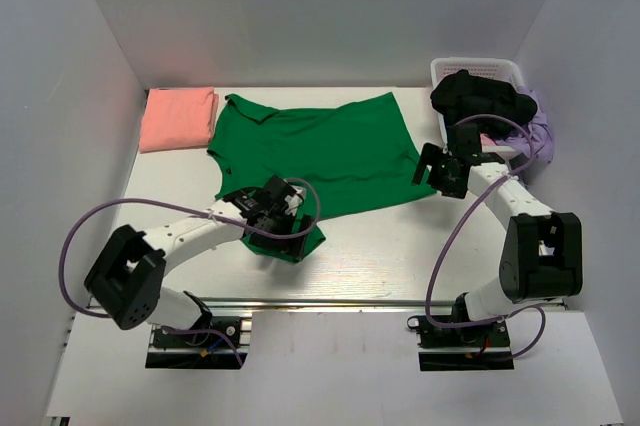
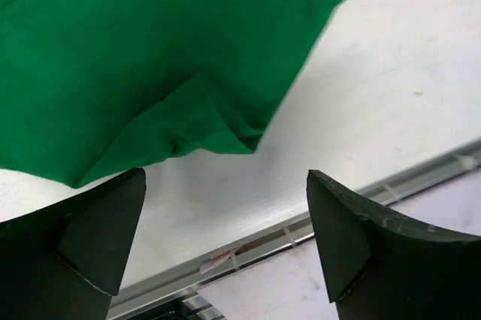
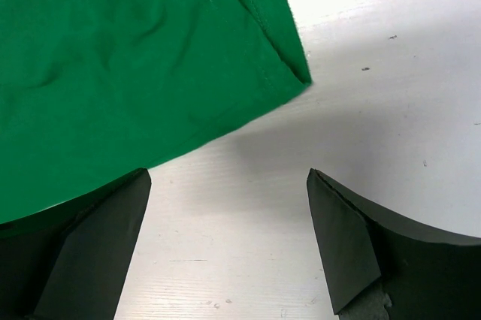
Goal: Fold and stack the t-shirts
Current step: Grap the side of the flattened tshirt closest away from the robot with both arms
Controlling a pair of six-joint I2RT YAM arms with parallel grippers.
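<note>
The bright green t-shirt (image 1: 320, 151) lies spread flat mid-table, collar toward the left. The salmon-pink t-shirt (image 1: 178, 118) sits folded at the back left corner. My left gripper (image 1: 297, 236) hovers open over the green shirt's near left corner. In the left wrist view a rumpled fold of green cloth (image 2: 150, 57) lies just beyond the open left gripper (image 2: 225, 177), with nothing between the fingers. My right gripper (image 1: 437, 174) is open at the shirt's right corner. In the right wrist view the green hem corner (image 3: 135, 57) lies ahead of the right gripper (image 3: 229, 173), with bare table between the fingers.
A white basket (image 1: 480, 71) stands at the back right with purple cloth (image 1: 540, 124) beside it. White walls enclose the table on three sides. A metal rail (image 2: 421, 173) runs along the near edge of the table.
</note>
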